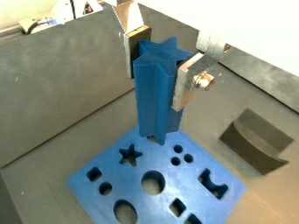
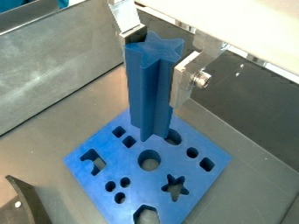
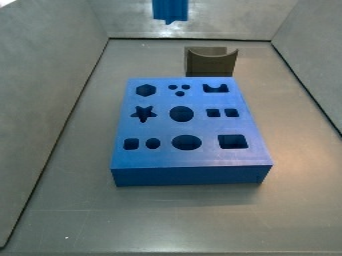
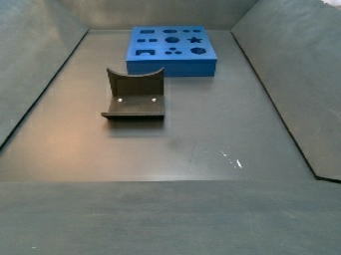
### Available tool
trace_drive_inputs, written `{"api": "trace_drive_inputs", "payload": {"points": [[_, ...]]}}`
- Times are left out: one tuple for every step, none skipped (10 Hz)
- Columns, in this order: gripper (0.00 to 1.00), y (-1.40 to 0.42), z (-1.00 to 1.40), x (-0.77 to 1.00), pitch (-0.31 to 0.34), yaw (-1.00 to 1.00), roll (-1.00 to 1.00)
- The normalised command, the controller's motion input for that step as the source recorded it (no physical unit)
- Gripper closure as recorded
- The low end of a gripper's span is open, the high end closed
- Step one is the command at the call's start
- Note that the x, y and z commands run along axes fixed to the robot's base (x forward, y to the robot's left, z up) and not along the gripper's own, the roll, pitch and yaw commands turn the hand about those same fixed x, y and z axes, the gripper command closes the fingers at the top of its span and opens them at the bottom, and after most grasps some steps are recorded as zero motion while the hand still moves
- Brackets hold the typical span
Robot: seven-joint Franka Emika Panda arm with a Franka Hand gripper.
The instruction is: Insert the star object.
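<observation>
The star object [image 1: 156,101] is a tall blue peg with ridged star-section sides, and it hangs upright in my gripper [image 1: 158,74]. The silver fingers [image 1: 184,87] are shut on its upper end in both wrist views; the gripper [image 2: 158,66] holds the peg [image 2: 149,96] well above the wide flat blue block [image 1: 100,175]. The block's star hole [image 1: 129,156] is open and lies to one side of the peg's lower end; it also shows in the wrist view [image 2: 176,185] and both side views [image 3: 144,114] [image 4: 194,42]. Only the peg's lower end [image 3: 170,10] shows in a side view.
The blue block [image 3: 187,175] [image 4: 173,68] has several other shaped holes. The dark notched fixture [image 4: 134,97] [image 3: 210,60] stands on the floor beside the block and shows in both wrist views [image 1: 257,140] [image 2: 24,206]. Grey sloping walls [image 3: 54,60] enclose the floor.
</observation>
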Motion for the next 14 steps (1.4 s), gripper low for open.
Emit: {"api": "trace_drive_inputs", "payload": {"points": [[1.00, 0.09, -1.00, -0.03, 0.000, 0.03, 0.00], [1.00, 0.07, -1.00, 0.00, 0.000, 0.10, 0.00], [1.00, 0.00, -1.00, 0.00, 0.000, 0.16, 0.00], [1.00, 0.00, -1.00, 0.00, 0.000, 0.15, 0.00], [1.00, 0.00, -1.00, -0.04, 0.000, 0.23, 0.00], [1.00, -0.07, -1.00, -0.08, 0.000, 0.46, 0.00], [1.00, -0.03, -1.00, -0.18, 0.000, 0.58, 0.00], [1.00, 0.00, -0.90, -0.11, 0.000, 0.53, 0.00], [1.00, 0.00, -0.72, 0.00, 0.004, 0.39, 0.01], [1.00, 0.00, -0.40, 0.00, 0.036, 0.08, 0.01], [1.00, 0.04, -0.19, 0.01, 0.061, 0.00, 0.06], [1.00, 0.08, -0.24, 0.11, 0.076, -0.05, 0.08], [1.00, 0.07, -0.27, 0.00, 0.070, -0.37, 0.03], [1.00, 0.01, -0.30, -0.13, 0.030, -0.50, 0.00]]}}
